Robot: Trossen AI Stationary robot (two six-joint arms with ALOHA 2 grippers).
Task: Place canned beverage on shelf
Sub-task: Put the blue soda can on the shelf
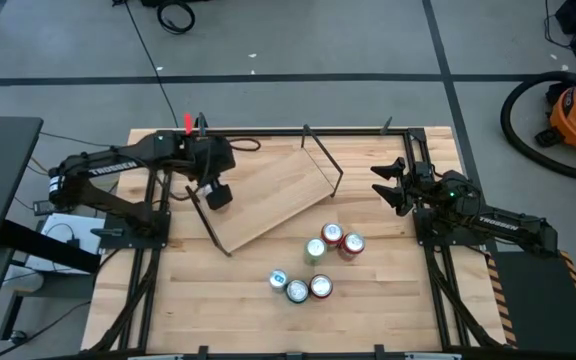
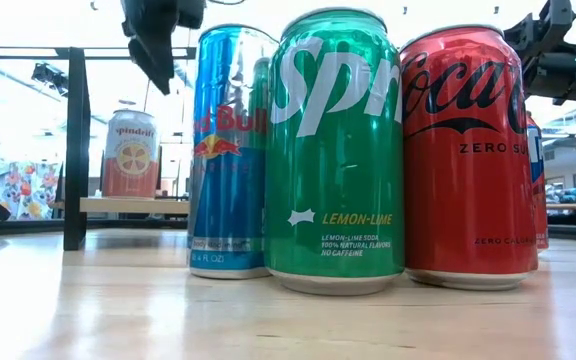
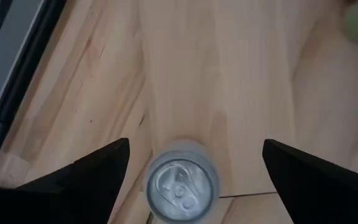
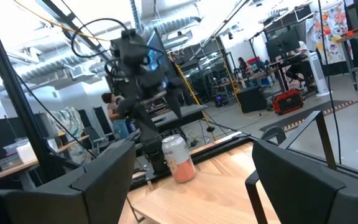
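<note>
- Six upright cans clustered near the bench [image 1: 388,320] front edge, right of centre: green lemon-lime soda can [image 2: 336,150], red cola can [image 2: 468,155], blue energy-drink can [image 2: 226,150]; spare stock, apparently.
- Pale orange-and-white canned beverage [image 2: 131,153] stands upright on the light wood shelf [image 1: 268,195], near its left end.
- Left claw [image 3: 191,165] directly above it, fingers spread, not gripping; looks like release.
- Right claw [image 1: 383,183] open, idle by the bench's right edge.

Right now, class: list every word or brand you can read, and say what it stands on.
"TROSSEN": left arm; also right arm.
"Red Bull": blue can, partly hidden.
"Spr", "LEMON-LIME", "NO CAFFEINE": green can.
"Coca", "ZERO SU": red can, cut off.
"spindrift": can on the shelf.
Blue can's bottom print: too small.
</note>
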